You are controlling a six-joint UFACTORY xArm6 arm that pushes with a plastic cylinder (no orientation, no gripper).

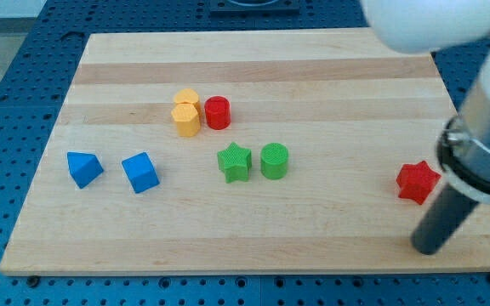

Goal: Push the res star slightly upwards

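Observation:
The red star (418, 181) lies on the wooden board (253, 68) near the view's right edge. My tip (426, 250) is the lower end of a dark rod coming down from the view's right. The tip rests on the board just below the red star, a short gap apart from it, slightly to its right. The arm's white and grey body fills the view's top right corner and hides part of the board's right edge.
A green star (235, 162) and a green cylinder (274, 161) sit side by side mid-board. Two yellow blocks (186, 113) and a red cylinder (218, 112) cluster above them. Two blue blocks (84, 168) (140, 172) lie at the view's left.

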